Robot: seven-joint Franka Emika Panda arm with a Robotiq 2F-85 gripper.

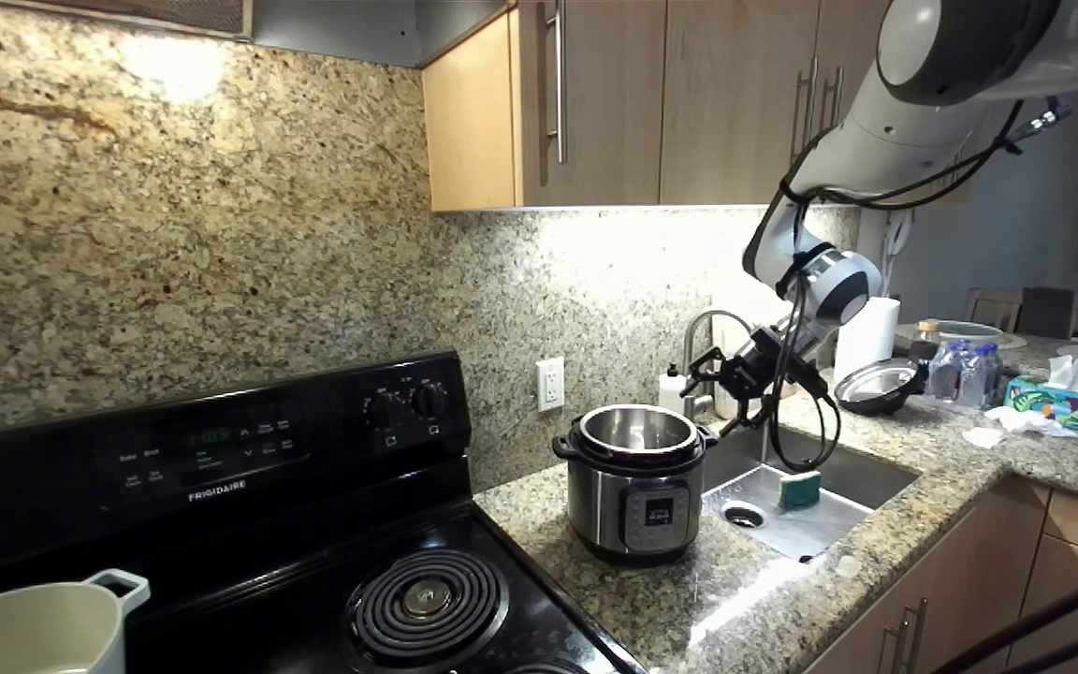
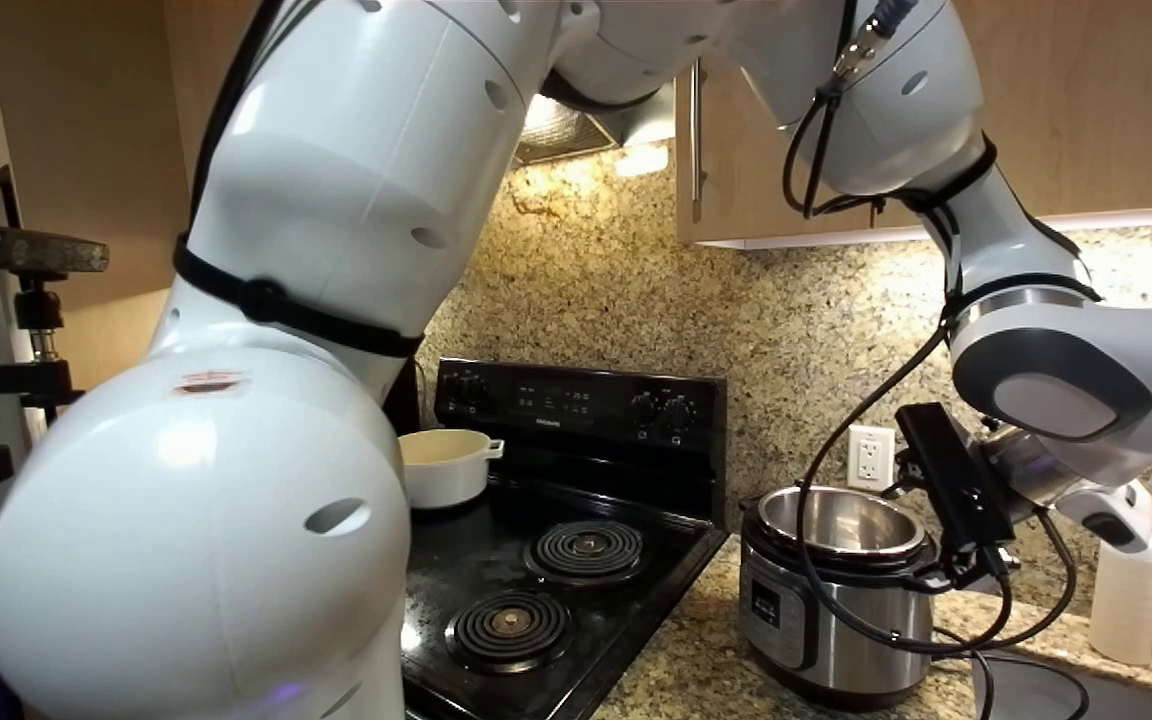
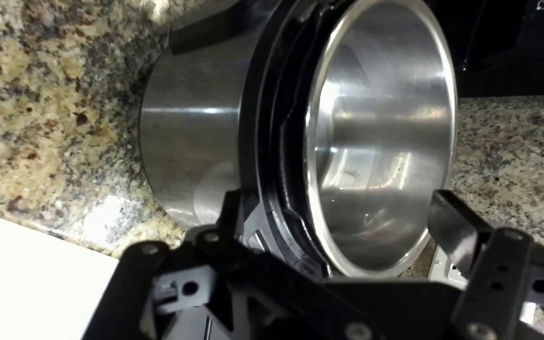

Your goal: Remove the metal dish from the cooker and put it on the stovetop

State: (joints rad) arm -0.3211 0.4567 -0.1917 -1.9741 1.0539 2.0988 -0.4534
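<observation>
The metal dish (image 3: 385,137) is seated inside the cooker (image 3: 191,127), its shiny rim standing slightly above the black collar. In both exterior views the cooker (image 1: 595,505) is upright on the granite counter, between the sink and the stovetop (image 1: 286,599). My gripper (image 3: 337,208) is open at the dish's sink side, with nothing held. One finger (image 3: 449,217) overlaps the far part of the dish's rim in the wrist view; the other finger (image 3: 230,208) is beside the cooker's collar and body. Whether either touches cannot be told. The dish (image 2: 841,515) looks empty where its inside shows.
A cream-white pot (image 2: 446,480) sits on the stovetop's far side, near the raised back panel (image 1: 249,449). Coil burners (image 1: 429,599) lie closer to the cooker. The sink (image 1: 838,534) with a green sponge (image 1: 798,489) is below the arm. Loose cables (image 2: 816,570) hang around the wrist.
</observation>
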